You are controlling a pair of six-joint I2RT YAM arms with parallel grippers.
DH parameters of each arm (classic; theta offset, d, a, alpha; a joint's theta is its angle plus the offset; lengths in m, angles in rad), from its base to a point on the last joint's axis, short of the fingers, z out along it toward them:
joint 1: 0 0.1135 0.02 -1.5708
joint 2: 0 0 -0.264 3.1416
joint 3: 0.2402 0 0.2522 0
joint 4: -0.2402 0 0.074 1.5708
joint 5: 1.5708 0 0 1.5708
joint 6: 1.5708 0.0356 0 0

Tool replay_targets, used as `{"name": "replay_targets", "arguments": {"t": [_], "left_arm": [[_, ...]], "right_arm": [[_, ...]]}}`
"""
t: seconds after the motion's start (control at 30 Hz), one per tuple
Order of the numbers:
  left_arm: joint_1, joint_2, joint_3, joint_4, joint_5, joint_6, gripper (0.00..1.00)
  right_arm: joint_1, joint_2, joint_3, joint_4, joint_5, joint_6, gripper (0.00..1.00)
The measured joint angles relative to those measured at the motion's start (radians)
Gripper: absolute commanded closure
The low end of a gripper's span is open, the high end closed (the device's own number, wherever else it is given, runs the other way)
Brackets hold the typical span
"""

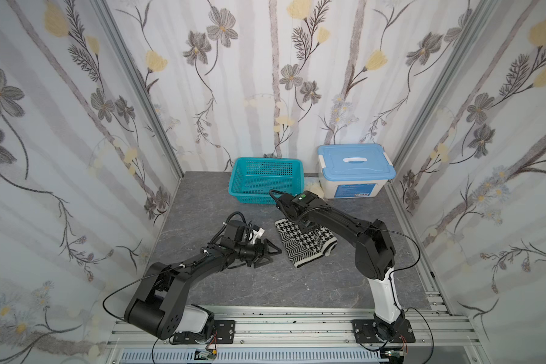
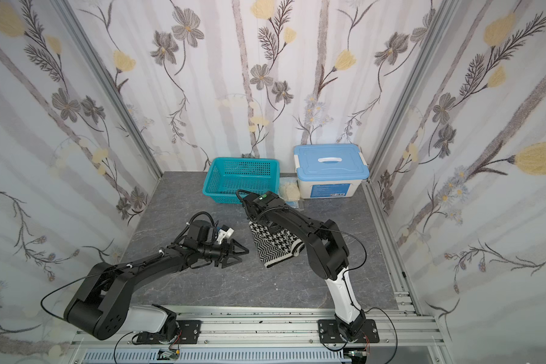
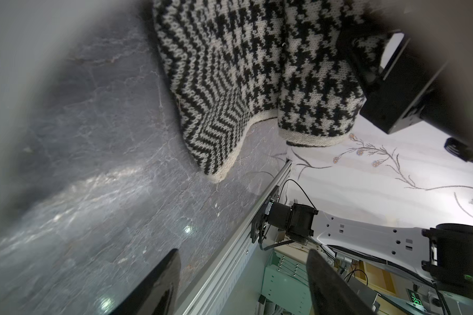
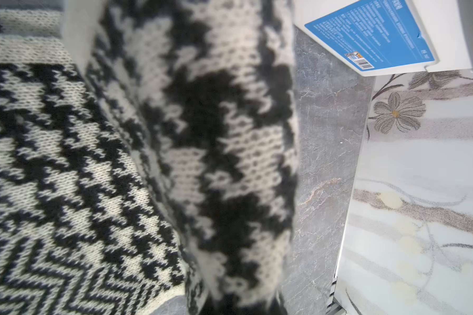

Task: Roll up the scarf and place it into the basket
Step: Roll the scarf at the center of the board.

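Black-and-white knit, the scarf [image 1: 303, 247] lay loosely folded near the middle of the grey worktop [image 1: 234, 283], with its houndstooth face showing at the far end and its zigzag face nearer the arms' bases. The right claw [image 1: 306, 226] was pinched shut on the scarf's far fold. The left claw [image 1: 275, 257] hung just beside the scarf, jaws apart, holding nothing. Behind stood the teal basket [image 1: 265, 170], with a blue-lidded white box [image 1: 355, 189] beside it.
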Motion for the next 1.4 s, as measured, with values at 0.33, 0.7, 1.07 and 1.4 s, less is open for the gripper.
{"name": "replay_targets", "arguments": {"t": [0.33,0.7,1.07,1.4], "left_arm": [[0.021,-0.086,-0.091,-0.04,-0.013,-0.036,0.3],[0.052,-0.118,-0.157,0.05,-0.043,-0.112,0.31],[0.069,-0.179,-0.204,0.04,-0.042,-0.143,0.32],[0.087,-0.197,-0.218,0.043,-0.043,-0.166,0.32]], "right_arm": [[0.135,0.066,-0.006,0.035,0.038,0.113,1.0],[0.214,0.174,0.05,0.021,0.084,0.183,1.0],[0.245,0.152,-0.015,0.08,0.003,0.245,0.7],[0.236,0.032,-0.172,0.254,-0.205,0.269,0.58]]}}
